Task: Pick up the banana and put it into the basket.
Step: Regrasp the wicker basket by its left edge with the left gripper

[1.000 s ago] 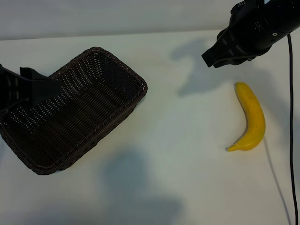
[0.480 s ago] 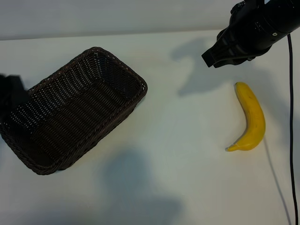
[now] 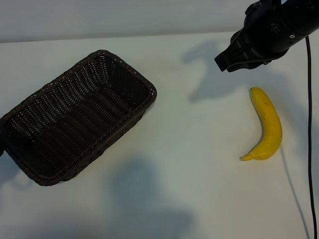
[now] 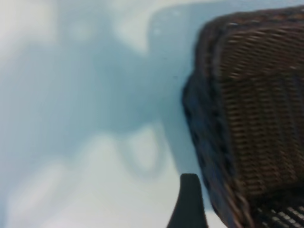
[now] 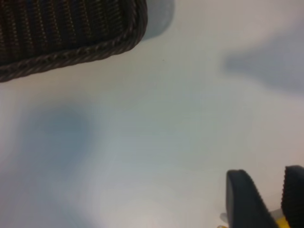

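The yellow banana (image 3: 268, 124) lies curved on the white table at the right, stem end toward the front. A sliver of the banana (image 5: 279, 222) shows low between the right fingers. My right gripper (image 3: 227, 62) hovers just beyond the banana's far end, open with nothing in it; its fingers (image 5: 243, 199) stand apart. The dark brown wicker basket (image 3: 75, 117) sits at the left with nothing inside. The left arm is outside the exterior view. One finger (image 4: 188, 202) of my left gripper shows beside the basket's outer wall (image 4: 209, 118); it is open and holds nothing.
A black cable (image 3: 310, 124) hangs along the right edge past the banana. Bare white table (image 3: 189, 164) lies between basket and banana. A basket corner (image 5: 61, 33) shows far off in the right wrist view.
The left arm has drawn back to the left, off the basket's end and out of the exterior view. The right arm, banana and basket have not moved.
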Controlling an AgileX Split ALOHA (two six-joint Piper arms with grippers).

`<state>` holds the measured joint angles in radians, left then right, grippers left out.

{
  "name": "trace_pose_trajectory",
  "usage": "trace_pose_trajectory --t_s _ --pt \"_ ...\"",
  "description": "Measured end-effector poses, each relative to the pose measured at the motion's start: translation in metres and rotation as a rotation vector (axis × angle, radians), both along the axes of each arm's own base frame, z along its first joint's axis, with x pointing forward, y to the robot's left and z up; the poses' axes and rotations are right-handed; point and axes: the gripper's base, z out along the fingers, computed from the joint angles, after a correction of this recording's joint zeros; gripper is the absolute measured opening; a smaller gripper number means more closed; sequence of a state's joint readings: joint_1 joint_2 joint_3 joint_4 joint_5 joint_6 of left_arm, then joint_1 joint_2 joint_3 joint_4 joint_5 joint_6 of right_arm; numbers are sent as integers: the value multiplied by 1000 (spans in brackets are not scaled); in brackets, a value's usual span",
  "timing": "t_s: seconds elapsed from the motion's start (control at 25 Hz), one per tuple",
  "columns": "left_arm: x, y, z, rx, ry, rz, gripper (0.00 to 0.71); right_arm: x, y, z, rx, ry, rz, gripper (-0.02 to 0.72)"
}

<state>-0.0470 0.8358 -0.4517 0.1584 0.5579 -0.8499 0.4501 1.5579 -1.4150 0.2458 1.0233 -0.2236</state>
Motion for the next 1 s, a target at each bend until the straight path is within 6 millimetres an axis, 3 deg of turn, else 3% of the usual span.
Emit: trace_pose_trajectory --t_s 0.24,0.84,1.0 --pt "0 5 -17 11 -26 78 610 0 0 0 0 0 0 242" --pt "56 -7 -79 -83 79 42 610 0 0 0 0 0 0 242" --pt "63 -9 -94 -101 109 40 542 0 0 0 0 0 0 242"
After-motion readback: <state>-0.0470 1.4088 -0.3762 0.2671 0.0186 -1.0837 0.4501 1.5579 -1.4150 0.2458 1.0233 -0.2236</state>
